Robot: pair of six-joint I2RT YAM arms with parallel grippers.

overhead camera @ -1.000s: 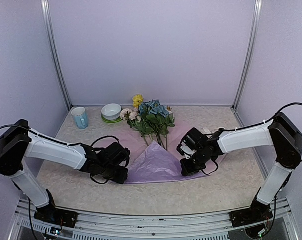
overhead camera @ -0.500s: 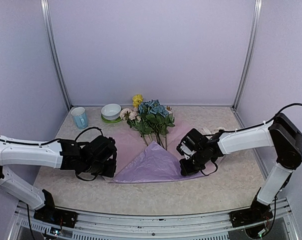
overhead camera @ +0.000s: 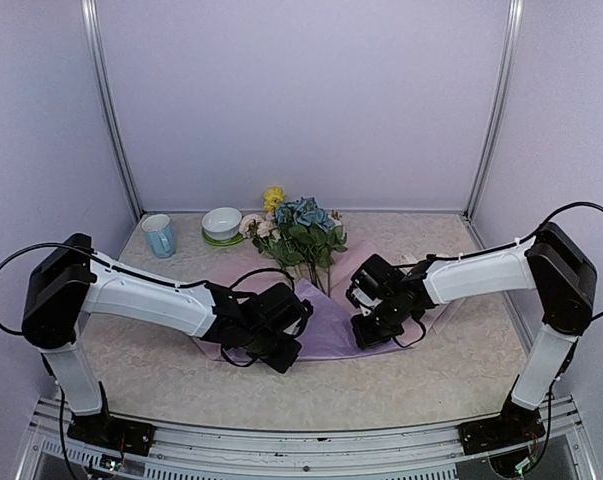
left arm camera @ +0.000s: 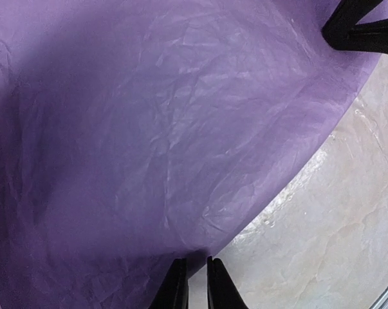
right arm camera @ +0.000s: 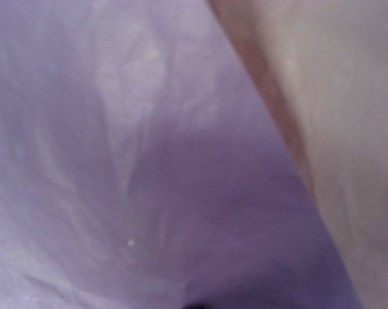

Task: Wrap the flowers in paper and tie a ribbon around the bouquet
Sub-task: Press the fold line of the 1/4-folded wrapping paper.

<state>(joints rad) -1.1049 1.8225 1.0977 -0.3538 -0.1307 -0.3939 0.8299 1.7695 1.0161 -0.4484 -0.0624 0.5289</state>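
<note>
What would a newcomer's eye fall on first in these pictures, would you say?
First, the lilac paper, crinkled and folded over at mid-table, with the left gripper partly open over its near edge and the right gripper shut at its right side. Next, the flowers, pink, yellow and blue, lying at the paper's far end toward the back wall. A white bowl and a blue cup stand at the back left.

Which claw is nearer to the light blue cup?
Left. The left claw is right of the light blue cup and nearer the camera; the right claw is farther right.
</note>
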